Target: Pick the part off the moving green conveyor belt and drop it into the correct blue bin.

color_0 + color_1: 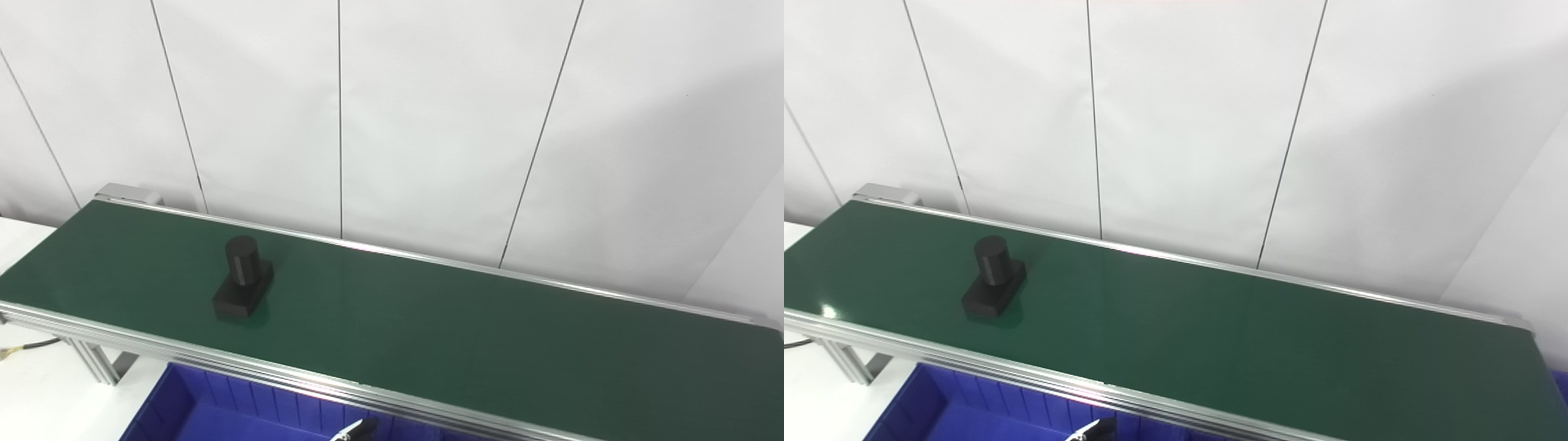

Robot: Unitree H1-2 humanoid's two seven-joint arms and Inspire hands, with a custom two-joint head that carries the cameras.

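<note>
Only a dark tip of my hand (355,430) peeks up at the bottom edge, so I can't tell how open it is. The black part (243,286) sits on the green belt (465,331), far up and left of it. The blue bin (202,407) below is cut off.

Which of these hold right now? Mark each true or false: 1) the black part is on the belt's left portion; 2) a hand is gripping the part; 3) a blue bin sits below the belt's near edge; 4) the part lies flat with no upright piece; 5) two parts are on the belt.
1) The black part is on the left portion of the green belt. True.
2) A hand is gripping the part. False: nothing touches it; only a dark tip shows at the bottom edge.
3) A blue bin sits below the belt's near edge. True.
4) The part lies flat. False: a cylinder stands upright on its block base.
5) Two parts are on the belt. False: only one.
</note>
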